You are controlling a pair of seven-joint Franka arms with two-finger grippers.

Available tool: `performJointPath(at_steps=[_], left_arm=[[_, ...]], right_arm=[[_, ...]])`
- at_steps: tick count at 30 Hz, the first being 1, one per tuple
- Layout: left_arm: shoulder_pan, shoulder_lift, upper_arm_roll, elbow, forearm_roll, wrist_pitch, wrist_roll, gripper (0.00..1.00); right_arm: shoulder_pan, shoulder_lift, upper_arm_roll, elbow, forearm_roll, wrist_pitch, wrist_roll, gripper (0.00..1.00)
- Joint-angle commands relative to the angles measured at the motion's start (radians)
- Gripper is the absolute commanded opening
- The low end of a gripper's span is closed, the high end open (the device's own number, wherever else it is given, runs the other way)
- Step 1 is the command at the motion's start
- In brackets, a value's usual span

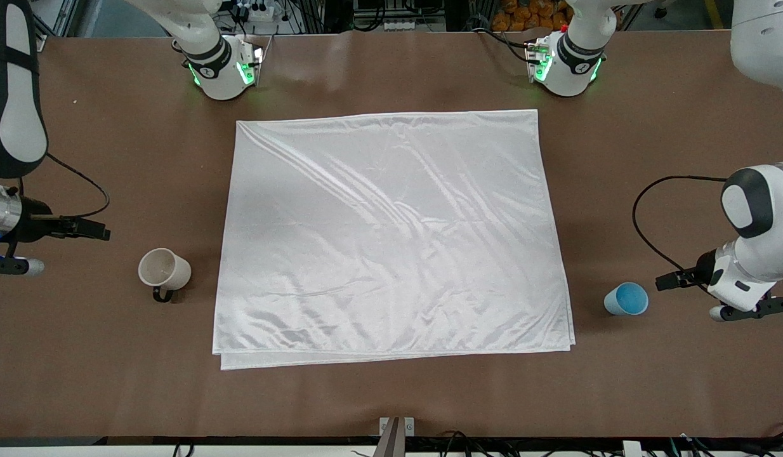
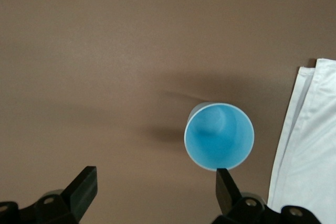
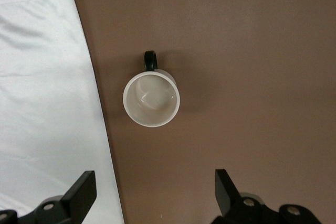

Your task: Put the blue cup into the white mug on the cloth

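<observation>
Beside cloth (image 1: 391, 235): light-blue tapered blue cup (image 1: 626, 299), cream white mug (image 1: 164, 271); both grippers spread, empty.

Both end effectors cut off at frame edges

The left gripper (image 2: 155, 190) hangs in the air at the left arm's end of the worktop, fingers spread wide and empty. The right gripper (image 3: 155, 190) hangs likewise at the right arm's end, fingers wide apart, holding nothing.
</observation>
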Motion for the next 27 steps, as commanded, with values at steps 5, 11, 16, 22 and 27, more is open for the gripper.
performJointPath(at_steps=[5, 11, 16, 22, 27], left_arm=[[-0.009, 0.063, 0.003, 0.011, -0.016, 0.091, 0.001, 1.00], [-0.009, 0.094, 0.001, 0.012, -0.022, 0.134, -0.001, 1.00], [-0.012, 0.117, -0.003, 0.012, -0.025, 0.159, -0.013, 1.00], [-0.031, 0.124, -0.003, 0.015, -0.022, 0.159, -0.049, 1.00], [-0.032, 0.141, -0.005, 0.018, -0.022, 0.169, -0.049, 1.00]], right_arm=[[-0.005, 0.103, 0.005, 0.019, 0.017, 0.106, -0.013, 1.00], [-0.003, 0.130, 0.007, 0.019, 0.017, 0.137, -0.012, 1.00], [-0.003, 0.150, 0.007, 0.021, 0.023, 0.140, -0.012, 1.00], [0.003, 0.178, 0.007, 0.019, 0.055, 0.175, -0.012, 1.00], [0.016, 0.192, 0.007, 0.019, 0.055, 0.190, -0.006, 1.00]])
